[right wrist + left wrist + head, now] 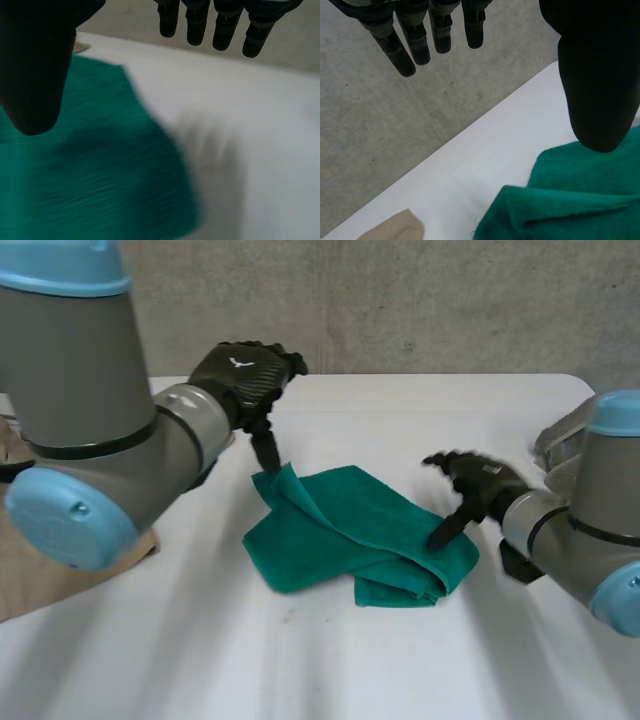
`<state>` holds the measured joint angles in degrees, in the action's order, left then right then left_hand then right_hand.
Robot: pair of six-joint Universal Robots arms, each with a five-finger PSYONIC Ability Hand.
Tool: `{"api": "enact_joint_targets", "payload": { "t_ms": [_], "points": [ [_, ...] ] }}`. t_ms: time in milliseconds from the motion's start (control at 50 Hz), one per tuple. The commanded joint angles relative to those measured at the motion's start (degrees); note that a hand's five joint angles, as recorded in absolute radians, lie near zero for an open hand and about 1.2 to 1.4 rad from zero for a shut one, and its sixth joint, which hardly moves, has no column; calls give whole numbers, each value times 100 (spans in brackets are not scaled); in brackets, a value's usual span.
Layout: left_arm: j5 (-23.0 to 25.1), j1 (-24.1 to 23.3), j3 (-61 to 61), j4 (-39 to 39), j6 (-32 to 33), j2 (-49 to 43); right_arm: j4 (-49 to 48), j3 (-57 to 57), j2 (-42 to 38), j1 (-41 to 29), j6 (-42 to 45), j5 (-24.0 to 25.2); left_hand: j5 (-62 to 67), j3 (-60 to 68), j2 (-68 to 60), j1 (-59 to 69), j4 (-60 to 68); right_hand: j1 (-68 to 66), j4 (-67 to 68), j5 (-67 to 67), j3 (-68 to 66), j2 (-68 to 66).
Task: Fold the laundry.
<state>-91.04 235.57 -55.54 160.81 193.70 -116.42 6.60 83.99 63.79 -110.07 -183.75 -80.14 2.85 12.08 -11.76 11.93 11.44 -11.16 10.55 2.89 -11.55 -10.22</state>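
The green towel lies rumpled in the middle of the counter, soft, light and limp by the look, so best pinched at its corners. The left hand, fingers straight and empty, hangs over its 11 o'clock corner; the right hand, likewise spread and empty, sits at its 3 o'clock edge.

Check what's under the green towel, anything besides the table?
The green towel lies on the white table, partly doubled over itself, so its own lower layer sits under the top fold. Anything else beneath it is covered.
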Motion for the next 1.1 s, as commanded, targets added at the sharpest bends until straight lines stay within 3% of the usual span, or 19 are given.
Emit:
{"api": "enact_joint_targets", "payload": {
  "t_ms": [20, 60, 80, 120, 220, 320, 440, 460, 540, 640, 820, 920, 1100],
  "points": [
    [683, 349, -782, 819, 405, 6, -132, -111, -700, -462, -267, -194, -285, -208, 176, -193, -144, -49, 109, -125, -9, -143],
    [867, 367, -870, 1012, 545, -73, -290, -155, -815, -558, -232, -431, -285, -208, 176, -193, -144, -1374, 1434, 1201, -1334, -1468],
    [1007, 375, -940, 1161, 694, -169, -465, -181, -868, -620, -232, -702, -285, -208, 176, -193, -144, -3879, 3940, 3706, -3840, -3973],
    [1140, 376, -950, 1285, 844, -302, -668, -173, -868, -690, -214, -932, -285, -208, 176, -193, -144, -6870, 6931, 6697, -6831, -6964],
    [1307, 332, -845, 1549, 1283, -811, -1353, 204, -456, -849, -30, -916, -285, -208, 176, -193, -144, -6884, 6945, 6711, -6845, -6978],
    [1343, 156, -397, 1576, 1653, -1558, -1802, 687, 895, -849, 453, -442, -285, -208, 176, -193, -144, -6884, 6945, 6711, -6845, -6978],
    [1089, -99, 315, 1471, 1829, -2218, -1662, 864, 1391, -963, 436, 51, -285, -208, 176, -193, -144, -6884, 6945, 6711, -6845, -6978],
    [957, -151, 516, 1383, 1812, -2357, -1584, 873, 1434, -981, 393, 129, 1550, 1627, -1659, 1642, 1691, -6884, 6945, 6711, -6845, -6978],
    [475, -222, 1026, 1024, 1776, -2534, -1548, 812, 1470, -902, 418, 104, 6703, 6780, -6812, 6795, 6843, -6884, 6945, 6711, -6845, -6978],
    [-142, -126, 1449, 881, 1645, -2237, -1618, 443, 1181, -638, 953, -89, 6715, 6792, -6824, 6807, 6856, -6884, 6945, 6711, -6845, -6978],
    [59, 59, 1845, 1777, 1074, -1156, -2733, -831, 117, -559, 2536, -634, 6715, 6792, -6824, 6807, 6856, -6884, 6945, 6711, -6845, -6978],
    [217, 7, 1434, 2199, 757, -734, -3621, -990, 72, -611, 2555, -915, 6715, 6792, -6824, 6807, 6856, -6884, 6945, 6711, -6845, -6978],
    [-19, -125, -280, 2200, 581, -759, -2911, -692, -278, -823, 2282, -617, 6715, 6792, -6824, 6807, 6856, -6866, 6926, 6692, -6826, -6959]
  ]
}}
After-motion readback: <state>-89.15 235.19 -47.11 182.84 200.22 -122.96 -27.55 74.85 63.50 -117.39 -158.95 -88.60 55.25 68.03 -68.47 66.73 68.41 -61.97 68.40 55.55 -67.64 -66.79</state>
